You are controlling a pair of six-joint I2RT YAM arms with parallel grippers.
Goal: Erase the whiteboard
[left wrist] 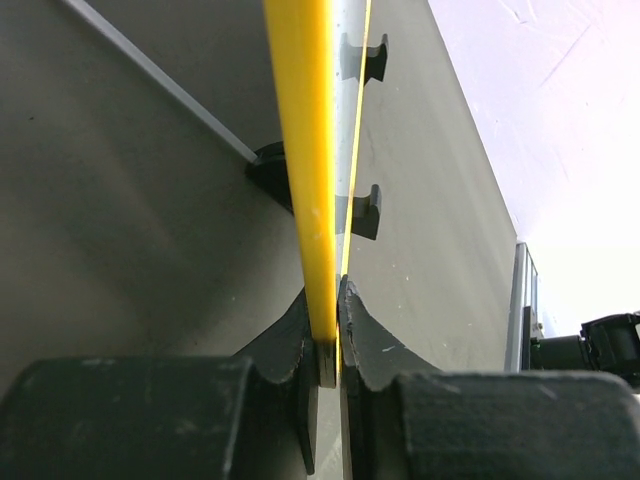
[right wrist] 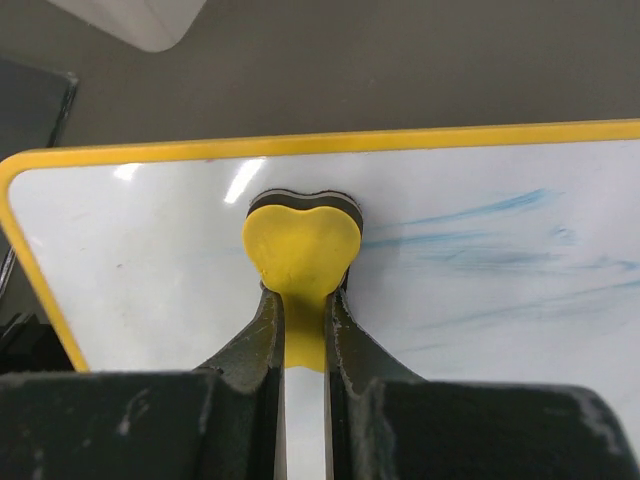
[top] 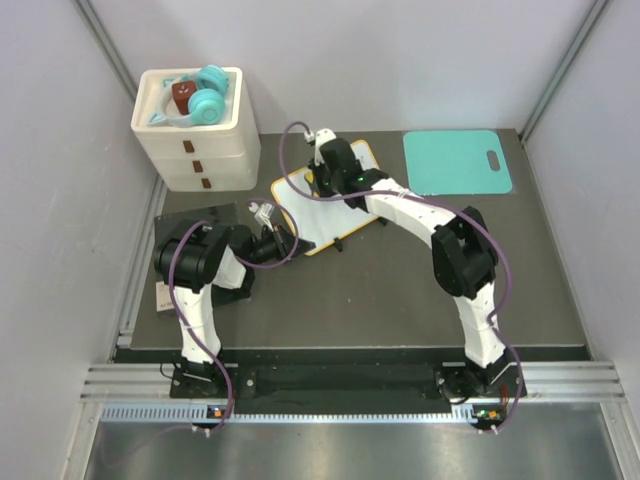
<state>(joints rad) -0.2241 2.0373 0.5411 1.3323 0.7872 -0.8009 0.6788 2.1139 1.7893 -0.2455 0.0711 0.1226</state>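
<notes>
The whiteboard (top: 318, 222), white with a yellow frame, lies tilted in the middle of the table. In the left wrist view its yellow edge (left wrist: 305, 150) runs straight between my jaws, and the left gripper (left wrist: 335, 300) is shut on that edge; two black feet (left wrist: 370, 210) show beside it. From above, the left gripper (top: 292, 241) sits at the board's near-left edge. My right gripper (right wrist: 303, 300) is shut on a yellow heart-shaped eraser (right wrist: 300, 245), which rests on the white surface (right wrist: 150, 270) near a corner. Faint blue smears (right wrist: 480, 250) lie to the eraser's right. The right gripper (top: 322, 182) hovers over the board's far-left part.
A white drawer unit (top: 197, 150) with teal items on top stands at the back left. A teal mat (top: 457, 160) with a handle hole lies at the back right. A black pad (top: 205, 220) sits under the left arm. Walls close in on both sides.
</notes>
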